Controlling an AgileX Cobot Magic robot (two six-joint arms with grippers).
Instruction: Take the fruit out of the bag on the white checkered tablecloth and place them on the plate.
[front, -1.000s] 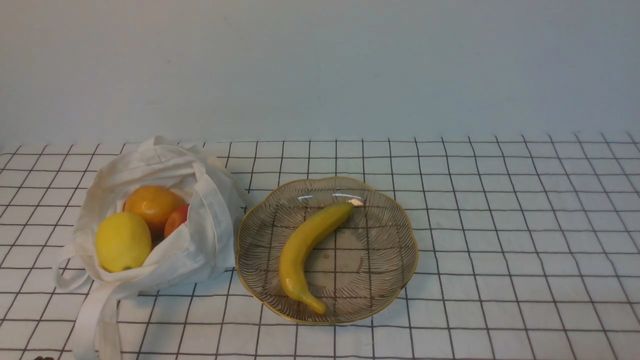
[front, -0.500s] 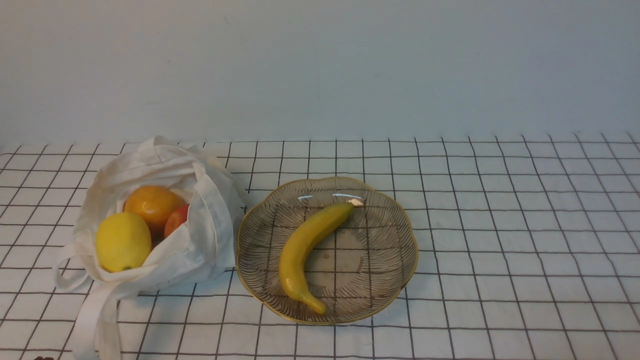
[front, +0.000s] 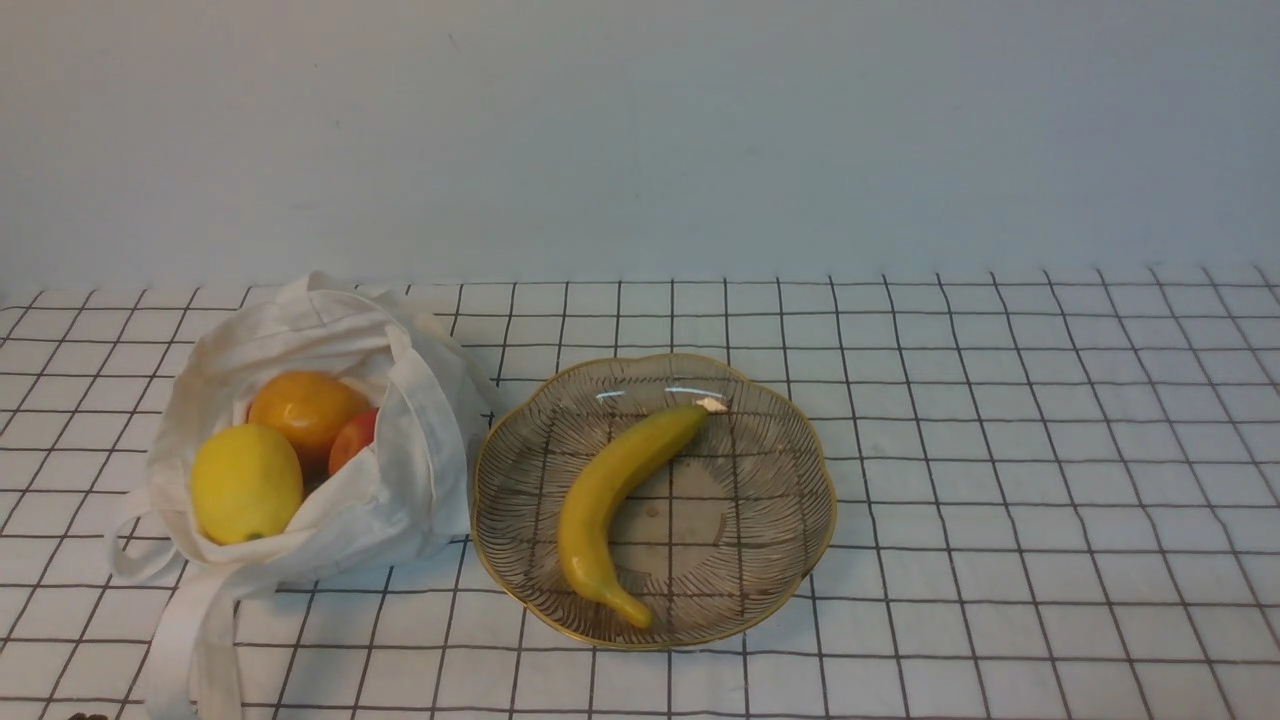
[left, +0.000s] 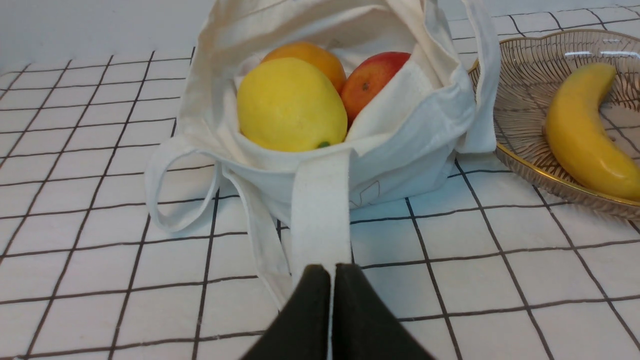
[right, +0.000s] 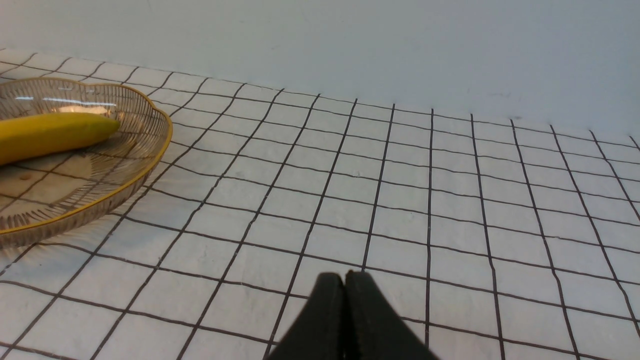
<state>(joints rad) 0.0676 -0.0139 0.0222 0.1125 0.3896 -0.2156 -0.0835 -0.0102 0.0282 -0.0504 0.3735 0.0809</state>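
A: The orange (front: 305, 409) sits half behind the lemon (front: 246, 483), and the bag (front: 400, 480) wall covers most of the small red fruit (front: 354, 438).

B: The bag's strap (front: 185, 640) runs off the front view's lower edge. In the right wrist view, the plate (right: 150, 155) and banana (right: 50, 134) are cut by the frame's side.

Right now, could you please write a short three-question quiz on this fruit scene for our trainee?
1. True or false: the banana lies on the plate.
2. How many fruits show inside the bag?
3. Which fruit sits nearest the bag's open mouth: A lemon, B orange, C red fruit?

Key: 1 true; 2 three; 3 A.
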